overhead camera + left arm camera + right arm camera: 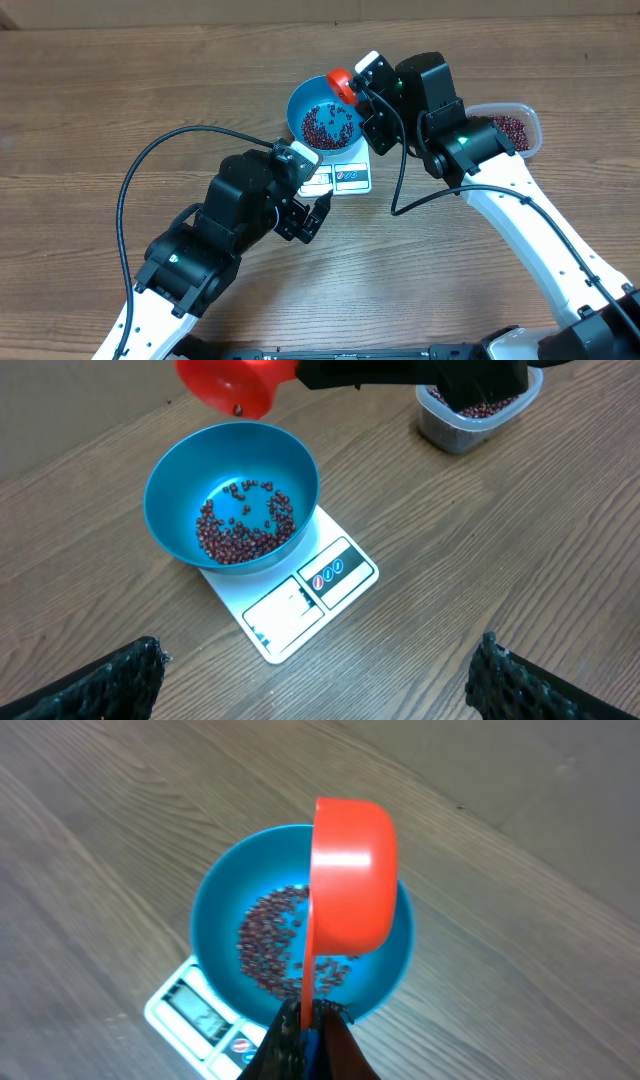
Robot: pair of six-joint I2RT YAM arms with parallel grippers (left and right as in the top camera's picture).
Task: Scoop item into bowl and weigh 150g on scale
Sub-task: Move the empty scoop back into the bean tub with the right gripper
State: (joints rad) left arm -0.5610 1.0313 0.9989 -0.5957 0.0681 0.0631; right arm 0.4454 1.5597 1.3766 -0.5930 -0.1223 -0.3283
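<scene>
Grainy beans [240, 535], smooth bowl [172, 510], flat scale [290, 615], rounded scoop [350, 880]

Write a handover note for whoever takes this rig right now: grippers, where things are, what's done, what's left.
Left gripper: open, empty, hovering by the scale.
Right gripper: shut on the handle of the red scoop, which is tipped over the bowl.
The bowl sits on the scale. The tub stands to the right of it with beans in it.
Done: a thin layer of beans is in the bowl.
Left: the display is unreadable from here. Check it, then probably keep scooping until it reaches the target weight.
</scene>
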